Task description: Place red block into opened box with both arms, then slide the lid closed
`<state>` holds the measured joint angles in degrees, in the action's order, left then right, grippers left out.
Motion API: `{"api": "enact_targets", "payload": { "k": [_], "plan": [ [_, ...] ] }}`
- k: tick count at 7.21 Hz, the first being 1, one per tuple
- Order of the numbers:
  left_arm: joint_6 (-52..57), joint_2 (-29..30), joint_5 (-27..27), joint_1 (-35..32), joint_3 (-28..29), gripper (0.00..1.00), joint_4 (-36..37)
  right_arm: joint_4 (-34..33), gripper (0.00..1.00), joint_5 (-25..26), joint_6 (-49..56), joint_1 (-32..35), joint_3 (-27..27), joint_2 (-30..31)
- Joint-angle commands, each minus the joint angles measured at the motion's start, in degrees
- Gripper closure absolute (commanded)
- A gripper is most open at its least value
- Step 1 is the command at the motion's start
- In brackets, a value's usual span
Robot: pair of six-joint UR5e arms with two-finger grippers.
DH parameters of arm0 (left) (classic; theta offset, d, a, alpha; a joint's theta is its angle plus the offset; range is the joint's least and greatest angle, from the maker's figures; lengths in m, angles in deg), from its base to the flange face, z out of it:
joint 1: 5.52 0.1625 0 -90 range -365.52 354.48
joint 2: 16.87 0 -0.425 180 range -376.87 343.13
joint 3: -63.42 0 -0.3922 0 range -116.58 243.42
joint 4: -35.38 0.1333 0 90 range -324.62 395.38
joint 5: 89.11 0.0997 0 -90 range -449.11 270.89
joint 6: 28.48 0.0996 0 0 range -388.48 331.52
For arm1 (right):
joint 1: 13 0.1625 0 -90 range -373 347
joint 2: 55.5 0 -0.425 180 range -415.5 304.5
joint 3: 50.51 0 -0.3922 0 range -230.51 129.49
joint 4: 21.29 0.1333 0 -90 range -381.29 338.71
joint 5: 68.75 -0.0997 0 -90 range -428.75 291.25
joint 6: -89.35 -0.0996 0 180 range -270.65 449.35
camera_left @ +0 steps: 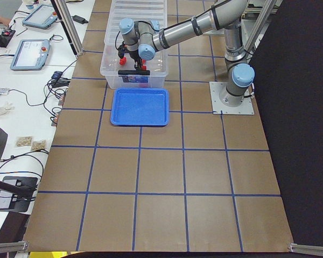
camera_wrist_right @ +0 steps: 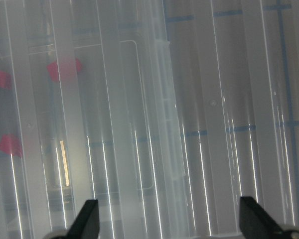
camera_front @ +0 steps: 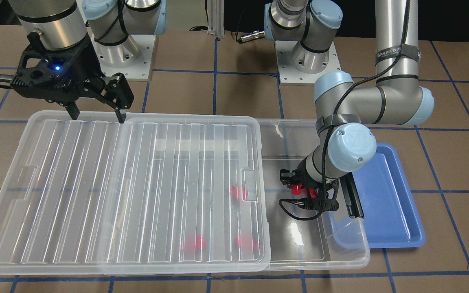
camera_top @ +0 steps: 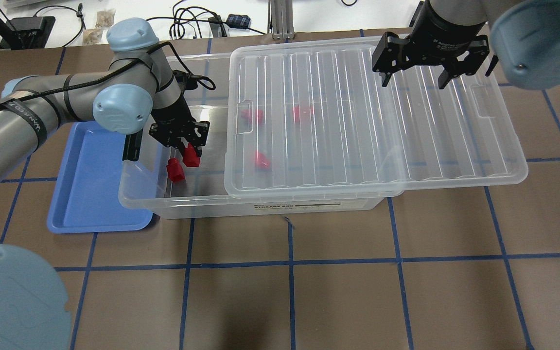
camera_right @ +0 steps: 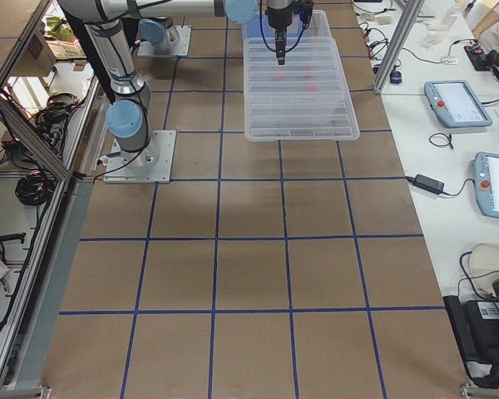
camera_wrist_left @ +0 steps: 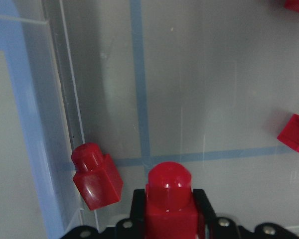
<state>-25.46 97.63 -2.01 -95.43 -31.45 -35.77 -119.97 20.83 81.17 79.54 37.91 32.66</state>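
Note:
My left gripper [camera_top: 187, 151] is shut on a red block [camera_wrist_left: 168, 199] and hangs low inside the uncovered end of the clear box [camera_top: 187, 208]. A second red block [camera_wrist_left: 96, 175] lies on the box floor against the end wall, just beside the held one. The ribbed clear lid [camera_top: 358, 121] covers most of the box and overhangs its far end. Three more red blocks [camera_top: 252, 115] show blurred beneath it. My right gripper [camera_top: 413, 80] is open, its fingertips [camera_wrist_right: 87, 219] high above the lid, with nothing between them.
An empty blue tray [camera_top: 95, 194] sits against the box's open end, beside the black bar latch [camera_front: 352, 199]. The arm bases [camera_front: 299, 61] stand behind the box. Brown table with blue grid lines [camera_top: 289, 262] spreads in front.

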Motion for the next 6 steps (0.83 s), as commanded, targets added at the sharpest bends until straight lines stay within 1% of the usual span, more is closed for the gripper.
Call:
{"api": "enact_targets", "payload": {
  "k": [1, 5, 6],
  "plan": [
    [0.0, 1.9, -0.1, 0.0, 0.0, 1.0, 0.4, 0.1, 0.0, 0.1, 0.0, 0.0, 0.0, 0.0],
    [0.0, 3.9, 0.0, 0.0, 0.0, 1.0, 0.7, 0.1, 0.0, 0.1, 0.1, 0.0, 0.1, 0.0],
    [-0.1, 4.0, 0.0, 0.0, 0.0, 0.86, 0.7, 0.1, 0.0, 0.1, 0.1, 0.0, 0.1, 0.0]
  ]
}}
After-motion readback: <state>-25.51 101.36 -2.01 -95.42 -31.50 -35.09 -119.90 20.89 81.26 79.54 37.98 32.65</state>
